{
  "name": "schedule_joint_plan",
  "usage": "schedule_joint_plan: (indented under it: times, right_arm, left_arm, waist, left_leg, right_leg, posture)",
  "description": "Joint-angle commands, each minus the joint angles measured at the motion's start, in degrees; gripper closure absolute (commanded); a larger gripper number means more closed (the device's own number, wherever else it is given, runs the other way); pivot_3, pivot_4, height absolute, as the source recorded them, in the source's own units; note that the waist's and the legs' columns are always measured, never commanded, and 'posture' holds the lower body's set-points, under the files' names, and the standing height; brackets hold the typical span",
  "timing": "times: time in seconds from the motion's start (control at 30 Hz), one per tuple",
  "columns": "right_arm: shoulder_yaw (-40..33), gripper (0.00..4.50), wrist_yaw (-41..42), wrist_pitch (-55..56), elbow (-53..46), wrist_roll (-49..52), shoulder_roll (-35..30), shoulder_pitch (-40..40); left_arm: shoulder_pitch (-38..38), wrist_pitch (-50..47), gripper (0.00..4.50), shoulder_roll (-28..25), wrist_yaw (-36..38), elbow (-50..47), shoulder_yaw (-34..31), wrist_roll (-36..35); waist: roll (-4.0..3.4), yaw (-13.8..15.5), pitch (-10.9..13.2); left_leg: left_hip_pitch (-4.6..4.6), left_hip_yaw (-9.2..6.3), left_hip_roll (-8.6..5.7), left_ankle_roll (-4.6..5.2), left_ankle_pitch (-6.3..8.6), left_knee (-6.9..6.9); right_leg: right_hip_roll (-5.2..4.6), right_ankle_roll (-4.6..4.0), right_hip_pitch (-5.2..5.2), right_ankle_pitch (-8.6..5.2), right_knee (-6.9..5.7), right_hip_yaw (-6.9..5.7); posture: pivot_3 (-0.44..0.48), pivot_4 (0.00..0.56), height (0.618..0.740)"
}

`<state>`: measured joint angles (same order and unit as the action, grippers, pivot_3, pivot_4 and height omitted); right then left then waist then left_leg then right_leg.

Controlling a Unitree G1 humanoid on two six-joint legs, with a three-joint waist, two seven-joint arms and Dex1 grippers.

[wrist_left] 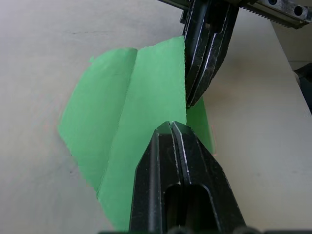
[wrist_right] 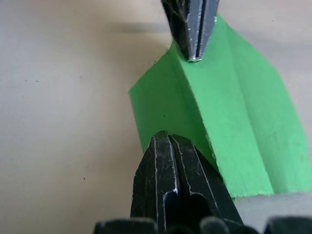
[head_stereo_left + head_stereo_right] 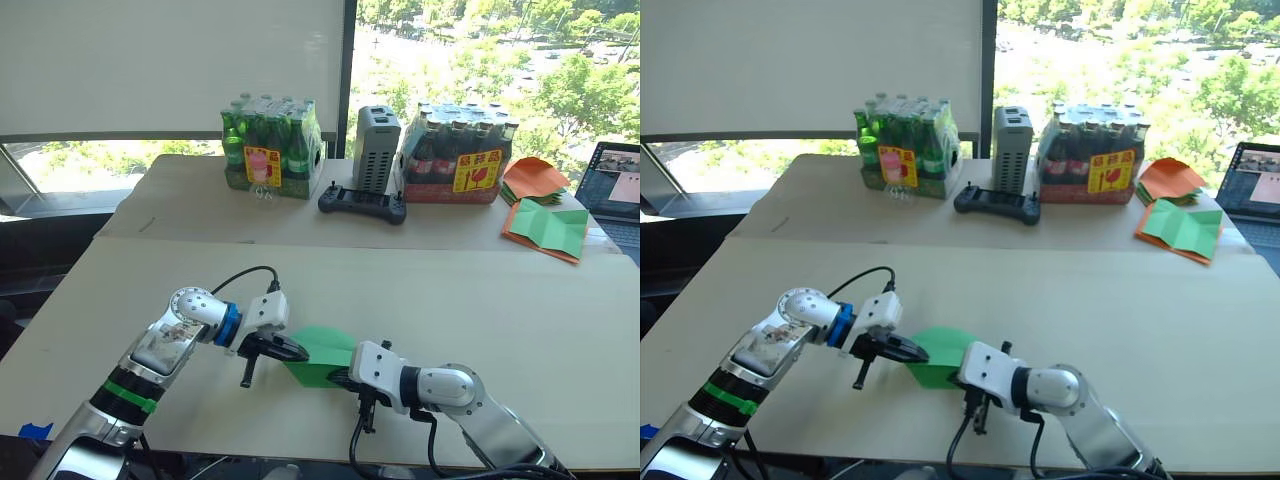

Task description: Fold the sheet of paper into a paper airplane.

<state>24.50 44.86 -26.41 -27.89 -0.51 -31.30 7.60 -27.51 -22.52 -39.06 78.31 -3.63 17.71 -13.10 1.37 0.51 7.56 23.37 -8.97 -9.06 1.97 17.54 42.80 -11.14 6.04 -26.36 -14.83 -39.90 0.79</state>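
Observation:
The sheet of paper [image 3: 318, 352] is bright green and partly folded, with one flap standing up as a ridge [image 1: 185, 73]. It lies near the table's front edge, between my two grippers. My left gripper [image 3: 300, 352] comes at it from the left and is shut on the ridge; its closed tip [image 1: 171, 125] sits at the fold's end. From the right, my right gripper [image 3: 336, 378] reaches over the lower flap, shut beside the same ridge. The two tips face each other, a short gap apart. No finished paper airplane is in view.
At the back of the table [image 3: 500, 330] stand a pack of green bottles [image 3: 270, 148], a grey box [image 3: 377, 148], a black controller [image 3: 362, 204] and a pack of dark bottles [image 3: 455, 155]. Orange and green sheets [image 3: 545, 228] lie back right, beside a laptop [image 3: 615, 190].

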Motion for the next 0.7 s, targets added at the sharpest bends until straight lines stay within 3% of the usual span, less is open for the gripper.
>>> schedule_joint_plan:
  times: [0.03, 0.37, 0.53, 0.7]
  right_arm:
    - [-2.31, 4.50, -0.22, -2.22, -3.43, 1.76, -0.40, -0.51]
    - [-7.27, 4.50, 1.67, -5.88, -7.34, 8.30, -2.15, -1.31]
    - [-12.16, 4.50, 6.79, -8.31, -9.59, 18.15, -3.52, -0.18]
    - [-11.45, 4.50, 6.79, -7.85, -8.11, 18.96, -4.12, 2.33]
  left_arm:
    - [0.77, -1.64, 4.48, -0.59, -1.55, -3.09, -1.02, -0.81]
    - [4.24, -3.51, 4.48, -0.82, -4.66, -6.72, -1.21, -1.58]
    - [5.28, -2.84, 4.48, -0.94, -4.89, -7.53, -0.36, -0.82]
    - [5.54, -1.92, 4.48, -1.26, -4.91, -7.60, 0.19, -0.15]
  waist:
    - [0.00, 0.03, 0.00]
    - [0.00, 0.04, 0.00]
    - [0.01, 0.06, 0.01]
    - [0.01, 0.03, 0.01]
  left_leg:
    - [0.00, 0.00, 0.00, 0.00, 0.00, 0.00]
    - [0.01, 0.00, 0.01, 0.02, 0.01, -0.02]
    - [0.02, 0.01, 0.01, 0.04, 0.02, -0.02]
    - [0.01, 0.01, 0.03, 0.06, 0.04, -0.03]
  right_leg:
    - [0.00, 0.00, 0.00, 0.00, 0.00, 0.00]
    - [0.00, 0.00, 0.00, 0.00, 0.04, 0.00]
    - [-0.02, 0.00, 0.01, 0.00, 0.08, 0.00]
    - [-0.01, 0.00, 0.03, 0.00, 0.10, -0.01]
  posture:
    - [0.000, 0.150, 0.675]
    - [0.000, 0.150, 0.675]
    - [0.000, 0.150, 0.675]
    - [0.000, 0.150, 0.675]
